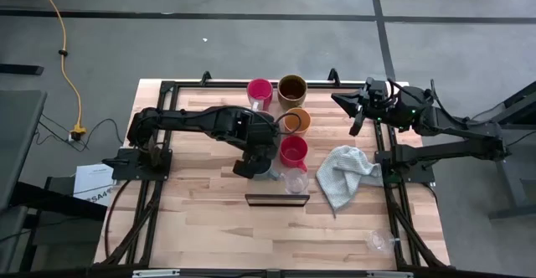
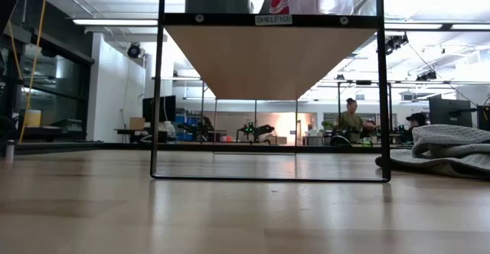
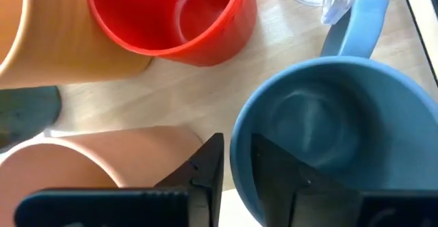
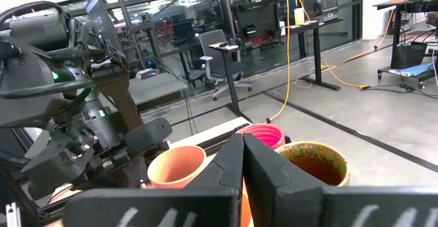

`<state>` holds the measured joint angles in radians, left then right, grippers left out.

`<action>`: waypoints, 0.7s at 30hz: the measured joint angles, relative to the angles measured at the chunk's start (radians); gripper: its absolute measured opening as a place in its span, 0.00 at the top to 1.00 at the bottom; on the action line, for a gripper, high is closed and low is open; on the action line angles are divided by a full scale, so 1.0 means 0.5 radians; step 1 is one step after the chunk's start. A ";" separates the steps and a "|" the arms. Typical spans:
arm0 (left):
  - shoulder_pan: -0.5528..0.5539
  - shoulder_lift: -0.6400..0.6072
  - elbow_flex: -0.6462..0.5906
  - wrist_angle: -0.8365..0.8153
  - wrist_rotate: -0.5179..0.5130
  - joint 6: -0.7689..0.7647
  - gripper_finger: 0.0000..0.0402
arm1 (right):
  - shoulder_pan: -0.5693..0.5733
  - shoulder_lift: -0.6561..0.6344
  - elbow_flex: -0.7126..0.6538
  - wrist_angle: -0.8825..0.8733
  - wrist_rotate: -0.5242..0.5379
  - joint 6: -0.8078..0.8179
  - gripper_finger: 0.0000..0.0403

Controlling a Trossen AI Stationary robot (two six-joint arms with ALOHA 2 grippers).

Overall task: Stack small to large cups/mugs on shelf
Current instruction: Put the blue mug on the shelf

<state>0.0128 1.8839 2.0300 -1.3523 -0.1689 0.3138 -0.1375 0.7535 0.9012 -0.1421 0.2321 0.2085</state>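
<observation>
The blue mug (image 3: 328, 117) sits on the shelf (image 1: 251, 177) next to a red mug (image 3: 171, 15). Our left gripper (image 3: 236, 172) has 1 finger inside its rim and 1 outside, jaws narrow, looks like we're letting it go there. Right gripper (image 4: 243, 158) is pinched shut and empty, parked to the right of the back cups so it's out of the way.

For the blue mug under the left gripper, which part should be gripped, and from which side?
Grip the blue mug by its rim wall, coming straight down from above. It stands upright with its mouth open. The left gripper already straddles the wall opposite the handle, one finger inside and one outside. The red mug and an orange mug crowd its sides, so a sideways approach looks poor.
</observation>
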 joint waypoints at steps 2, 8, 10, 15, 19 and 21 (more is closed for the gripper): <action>0.000 0.000 0.000 0.016 -0.001 0.000 0.82 | 0.001 0.000 0.000 0.000 -0.001 0.000 1.00; 0.000 0.000 0.000 0.064 -0.001 0.000 0.75 | 0.000 0.000 0.000 0.000 0.000 0.000 1.00; 0.000 0.000 0.000 0.064 -0.001 0.000 0.72 | 0.000 0.000 0.000 0.000 -0.001 0.000 1.00; -0.002 -0.030 0.000 0.063 -0.048 -0.009 0.67 | 0.000 0.000 0.000 0.000 0.000 0.000 1.00; -0.002 -0.141 0.000 0.041 -0.073 -0.104 0.67 | 0.000 0.000 0.000 0.000 0.000 0.000 1.00; 0.000 -0.217 0.000 0.031 -0.035 -0.210 0.69 | 0.001 0.000 0.000 -0.007 0.000 0.000 1.00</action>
<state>0.0127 1.7757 2.0300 -1.3368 -0.1862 0.2088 -0.1371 0.7534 0.9012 -0.1457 0.2321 0.2085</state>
